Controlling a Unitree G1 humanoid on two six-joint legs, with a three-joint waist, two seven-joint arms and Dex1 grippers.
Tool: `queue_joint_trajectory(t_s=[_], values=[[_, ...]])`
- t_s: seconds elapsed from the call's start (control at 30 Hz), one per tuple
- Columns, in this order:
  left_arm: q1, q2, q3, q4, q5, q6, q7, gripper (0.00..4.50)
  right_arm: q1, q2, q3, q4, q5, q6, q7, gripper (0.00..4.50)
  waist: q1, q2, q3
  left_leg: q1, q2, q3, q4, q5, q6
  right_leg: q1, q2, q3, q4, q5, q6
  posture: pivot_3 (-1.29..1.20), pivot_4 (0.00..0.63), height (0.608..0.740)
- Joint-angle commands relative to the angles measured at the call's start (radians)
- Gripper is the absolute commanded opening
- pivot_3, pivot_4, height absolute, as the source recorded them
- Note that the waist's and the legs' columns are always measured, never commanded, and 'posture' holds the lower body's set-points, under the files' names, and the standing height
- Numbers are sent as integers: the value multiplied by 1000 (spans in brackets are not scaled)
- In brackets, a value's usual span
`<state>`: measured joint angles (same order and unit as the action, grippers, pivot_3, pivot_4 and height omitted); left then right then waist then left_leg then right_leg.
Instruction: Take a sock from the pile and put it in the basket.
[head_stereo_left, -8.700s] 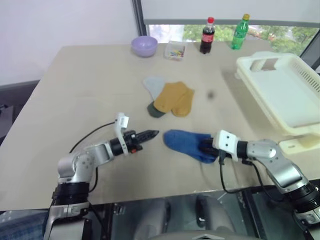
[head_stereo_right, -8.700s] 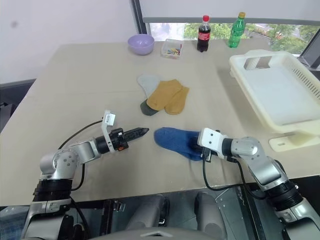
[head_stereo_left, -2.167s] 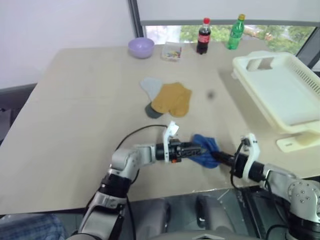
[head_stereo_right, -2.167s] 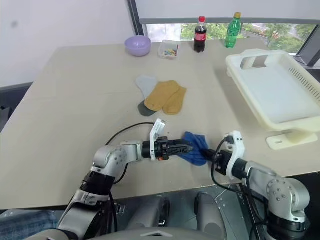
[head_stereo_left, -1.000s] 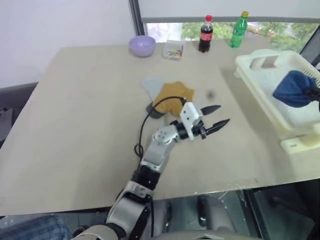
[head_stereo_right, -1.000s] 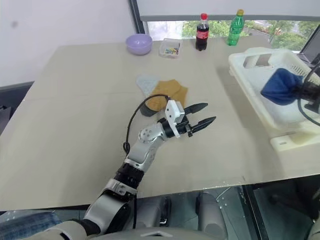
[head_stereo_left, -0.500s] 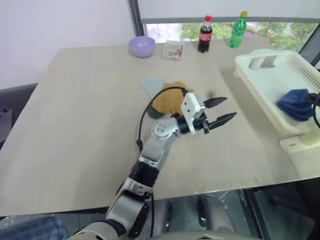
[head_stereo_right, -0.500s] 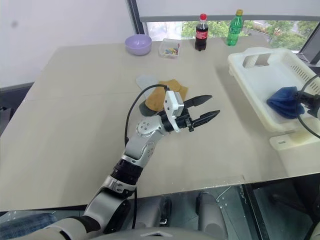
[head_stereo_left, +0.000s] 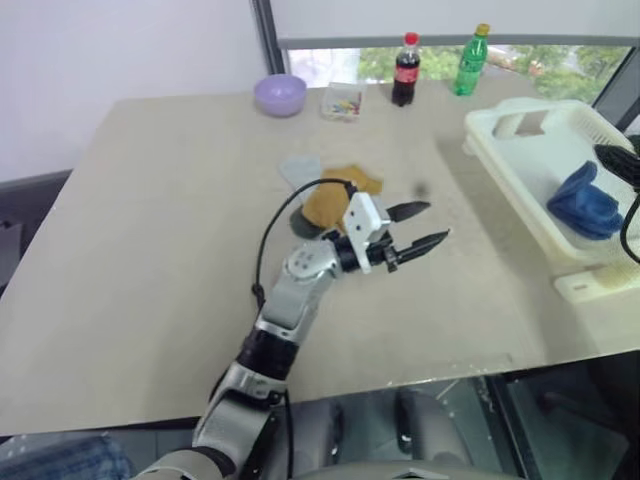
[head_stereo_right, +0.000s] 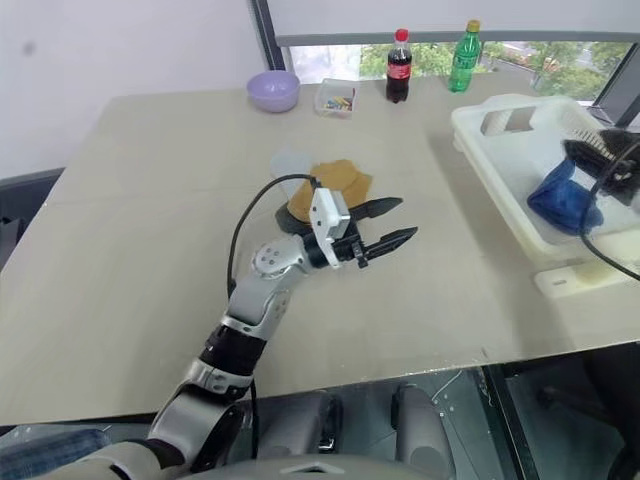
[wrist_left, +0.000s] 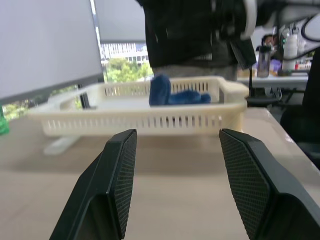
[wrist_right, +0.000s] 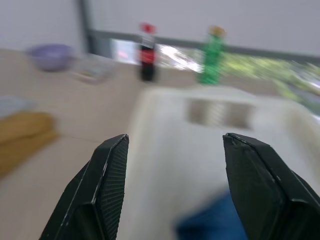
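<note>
From the head cameras, the royal-blue sock (head_stereo_left: 585, 200) lies crumpled inside the cream basket (head_stereo_left: 520, 165) at the counter's (head_stereo_left: 150, 250) right edge, so the drop looks complete; the next move calls only for the right arm to pull clear of the basket without snagging the fabric. The left gripper (head_stereo_left: 418, 227) hangs over the middle of the counter, its forearm stretched out toward the basket, jaws spread and empty, just beside the remaining pile (head_stereo_left: 325, 195) of mustard and grey socks. The left wrist camera looks level across the counter between its spread black jaws to the basket's slotted wall (wrist_left: 150, 120), the blue sock showing above the rim. The right wrist camera shows the right gripper (wrist_right: 172, 185) over the basket with jaws spread wide, gripping nothing, the sock a blue blur just below.
</note>
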<state>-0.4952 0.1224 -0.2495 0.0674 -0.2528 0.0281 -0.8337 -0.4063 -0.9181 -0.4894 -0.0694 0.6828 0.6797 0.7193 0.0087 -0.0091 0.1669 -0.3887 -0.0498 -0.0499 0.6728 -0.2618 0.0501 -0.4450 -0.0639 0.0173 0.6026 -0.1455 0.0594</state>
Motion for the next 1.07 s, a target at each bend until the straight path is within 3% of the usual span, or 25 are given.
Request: queue_joint_trajectory(t_s=[0.03, 0.1, 0.2, 0.4, 0.5, 0.63, 0.9, 1.07], values=[[38, 31, 7, -100, -25, 52, -4, 2820, 44, 60, -9, -226, 187, 62, 50, 3046, 1, 0, 0, 0, 0, 0, 0, 0, 0, 0, 0, 0, 0, 0, 0, 0, 150, 732], [71, 51, 34, -146, -54, 111, 19, 2820, 88, 136, 37, -344, 282, 115, -3, 3046, 2, 0, 0, 0, 0, 0, 0, 0, 0, 0, 0, 0, 0, 0, 0, 0, 150, 732], [130, 107, 54, -207, -47, 171, 43, 2820, 192, 244, 111, -453, 304, 103, -41, 3046, 6, -1, 0, 0, 0, -2, 0, 0, 0, 0, -1, -1, 0, 0, 0, 0, 150, 732], [315, 229, 124, -365, -44, 249, 101, 2820, 432, 355, 181, -497, 205, -11, -34, 3046, 6, -1, 0, 0, 0, -2, 0, 0, 0, 0, -2, -1, 0, -1, -1, 0, 150, 732], [453, 290, 178, -438, -50, 255, 115, 2820, 595, 348, 214, -415, 51, -172, 77, 3046, 5, -1, 0, 1, 0, -1, 0, 0, 0, 0, -2, -1, 0, -2, -3, 0, 150, 732], [570, 324, 240, -472, -69, 261, 132, 2820, 697, 295, 224, -305, -70, -335, 214, 3046, 3, -1, 0, 3, 0, 1, 0, 0, 0, 1, -3, 0, 0, -3, -4, 0, 150, 732], [689, 373, 328, -491, -49, 206, 150, 2820, 702, 182, 212, -174, -155, -428, 338, 3046, -13, -1, 1, 9, 4, 1, -1, -1, -1, 6, -3, -3, 0, -3, -4, 0, 150, 732], [724, 386, 357, -527, -48, 195, 166, 2820, 640, 171, 195, -110, -128, -445, 377, 3046, -13, -3, 2, 8, 3, 1, -1, -1, -1, 5, -3, -3, -1, -3, -4, 0, 150, 732]])
